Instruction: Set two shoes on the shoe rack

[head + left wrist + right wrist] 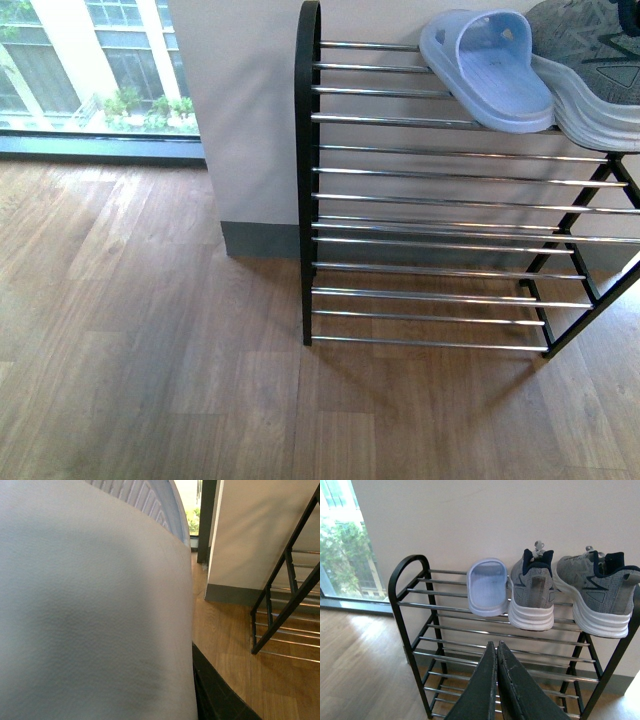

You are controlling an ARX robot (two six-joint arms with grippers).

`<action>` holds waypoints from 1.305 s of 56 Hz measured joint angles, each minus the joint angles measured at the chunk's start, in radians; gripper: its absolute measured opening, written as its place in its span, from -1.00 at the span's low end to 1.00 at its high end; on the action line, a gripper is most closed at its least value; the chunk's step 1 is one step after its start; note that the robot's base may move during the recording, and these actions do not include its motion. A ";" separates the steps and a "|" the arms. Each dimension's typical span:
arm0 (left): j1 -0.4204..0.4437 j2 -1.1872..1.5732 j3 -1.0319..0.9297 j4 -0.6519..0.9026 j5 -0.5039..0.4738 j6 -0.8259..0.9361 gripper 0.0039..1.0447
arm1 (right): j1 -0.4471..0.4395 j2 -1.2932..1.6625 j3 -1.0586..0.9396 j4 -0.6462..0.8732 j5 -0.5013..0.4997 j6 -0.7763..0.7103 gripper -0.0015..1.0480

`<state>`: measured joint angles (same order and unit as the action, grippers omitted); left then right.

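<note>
- A pale blue slide point(95, 610) fills most of the left wrist view, pressed up against the camera; its ribbed sole is seen at the far edge. The left gripper's fingers are mostly hidden behind it, so whether it is gripped cannot be told.
- In the right wrist view the right gripper point(497, 652) is seen with its two dark fingers pressed together, nothing between them, held in front of the shoe rack point(406, 570).
- On the rack's top tier a second pale blue slide point(488, 586) is laid sole down, toward the left side.
- Just beside it two grey sneakers point(532, 591) and point(597, 592) are set with heels facing outward, the nearer one touching the slide.
- The lower tiers' chrome bars point(440, 295) are seen bare.
- The rack is stood on a wooden floor point(130, 340) against a white wall point(245, 100), with a window point(90, 60) to the left.
</note>
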<state>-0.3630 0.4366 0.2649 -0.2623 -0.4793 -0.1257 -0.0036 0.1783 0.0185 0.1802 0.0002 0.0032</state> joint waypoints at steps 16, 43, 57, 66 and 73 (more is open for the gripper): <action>0.000 0.000 0.000 0.000 0.000 0.000 -0.97 | 0.001 -0.172 0.000 -0.178 0.000 0.000 -0.97; 0.000 0.000 0.000 0.000 -0.002 0.000 -0.97 | 0.002 -0.173 0.000 -0.179 -0.003 -0.001 0.66; 0.000 -0.001 0.000 0.000 0.000 0.000 -0.97 | 0.002 -0.173 0.000 -0.179 0.001 -0.001 0.82; 0.000 -0.002 0.000 0.000 0.001 0.000 -0.97 | 0.002 -0.173 0.000 -0.179 0.001 -0.001 0.82; -0.001 0.000 0.000 0.000 0.002 0.000 -0.97 | 0.002 -0.172 0.000 -0.179 0.002 0.000 0.82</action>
<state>-0.3641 0.4362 0.2649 -0.2623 -0.4778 -0.1257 -0.0017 0.0059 0.0189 0.0013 0.0017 0.0029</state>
